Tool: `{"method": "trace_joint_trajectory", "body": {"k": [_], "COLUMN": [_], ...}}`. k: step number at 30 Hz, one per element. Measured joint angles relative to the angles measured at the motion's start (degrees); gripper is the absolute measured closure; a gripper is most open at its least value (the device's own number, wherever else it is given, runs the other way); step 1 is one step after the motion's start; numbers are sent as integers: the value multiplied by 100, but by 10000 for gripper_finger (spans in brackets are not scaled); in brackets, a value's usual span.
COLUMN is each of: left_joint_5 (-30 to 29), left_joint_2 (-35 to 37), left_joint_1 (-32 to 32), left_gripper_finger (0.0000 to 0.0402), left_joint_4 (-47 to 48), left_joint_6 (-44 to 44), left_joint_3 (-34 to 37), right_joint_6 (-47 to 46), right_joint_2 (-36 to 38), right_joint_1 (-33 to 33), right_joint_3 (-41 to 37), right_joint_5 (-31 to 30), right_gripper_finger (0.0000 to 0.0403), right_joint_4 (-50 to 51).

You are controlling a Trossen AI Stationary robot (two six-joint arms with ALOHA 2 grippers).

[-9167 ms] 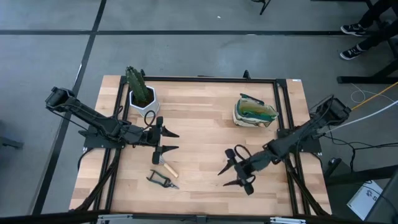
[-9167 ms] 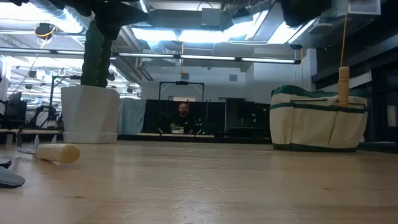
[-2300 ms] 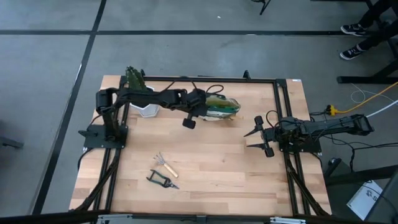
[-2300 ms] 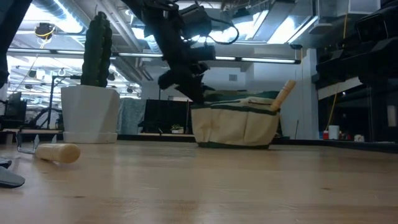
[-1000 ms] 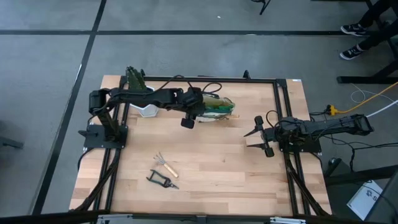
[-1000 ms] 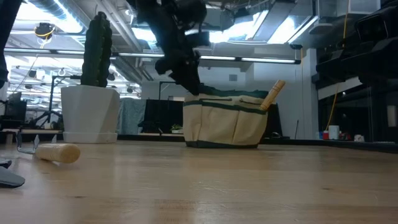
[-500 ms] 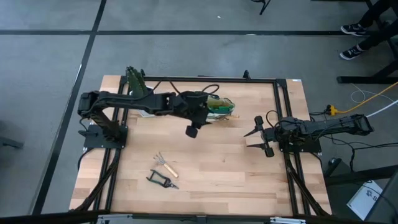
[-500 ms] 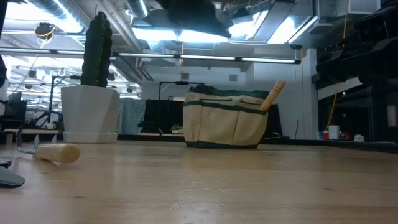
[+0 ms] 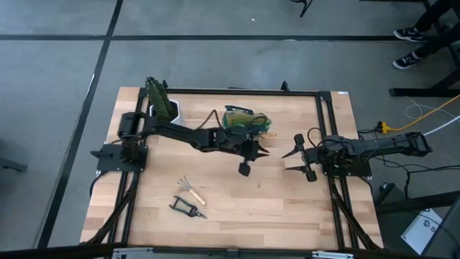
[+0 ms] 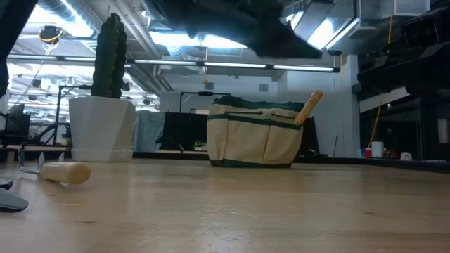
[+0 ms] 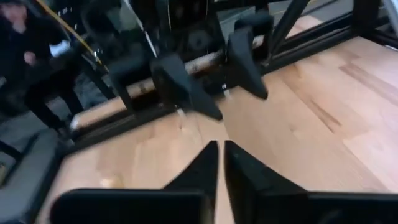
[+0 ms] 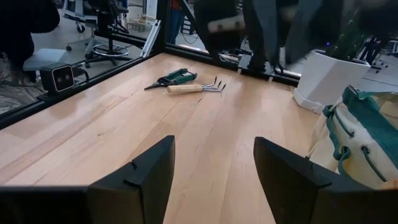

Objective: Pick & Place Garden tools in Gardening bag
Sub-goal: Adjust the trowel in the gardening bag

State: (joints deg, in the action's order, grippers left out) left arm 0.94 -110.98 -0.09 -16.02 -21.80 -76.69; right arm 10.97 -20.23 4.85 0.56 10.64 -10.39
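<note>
The tan, green-trimmed gardening bag (image 9: 243,121) stands upright on its base at the table's far middle (image 10: 256,137). A wooden tool handle (image 10: 309,107) sticks out of its top. The claw rake (image 9: 191,191) and the green-handled shears (image 9: 187,208) lie flat near the front left, and both show in the right wrist view (image 12: 194,88) (image 12: 171,78). My left gripper (image 9: 264,151) hovers shut and empty just near-right of the bag (image 11: 221,149). My right gripper (image 9: 286,162) waits open at the right, facing it (image 12: 214,143).
A green cactus in a white pot (image 9: 162,104) stands at the far left corner. A black frame rail (image 9: 323,129) runs around the table's edges. Bare wood lies between the bag and the two tools.
My left gripper has come up off the bag's left rim and swung past the bag toward the table's right and near side, stopping close to my right gripper. The bag now stands farther left than before, upright.
</note>
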Motion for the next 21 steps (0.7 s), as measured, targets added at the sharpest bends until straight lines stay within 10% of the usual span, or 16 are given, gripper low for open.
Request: {"method": "trace_joint_trajectory", "body": {"k": [21], "left_joint_5": [-1603], "left_joint_2": [-1552], "left_joint_1": [310], "left_gripper_finger": [393], "left_joint_4": [-1285], "left_joint_6": [-732], "left_joint_3": [-603], "right_joint_6": [1], "right_joint_2": [1], "right_joint_1": [0], "right_joint_3": [0], "right_joint_5": [-1], "right_gripper_finger": [183], "right_joint_4": [0]}}
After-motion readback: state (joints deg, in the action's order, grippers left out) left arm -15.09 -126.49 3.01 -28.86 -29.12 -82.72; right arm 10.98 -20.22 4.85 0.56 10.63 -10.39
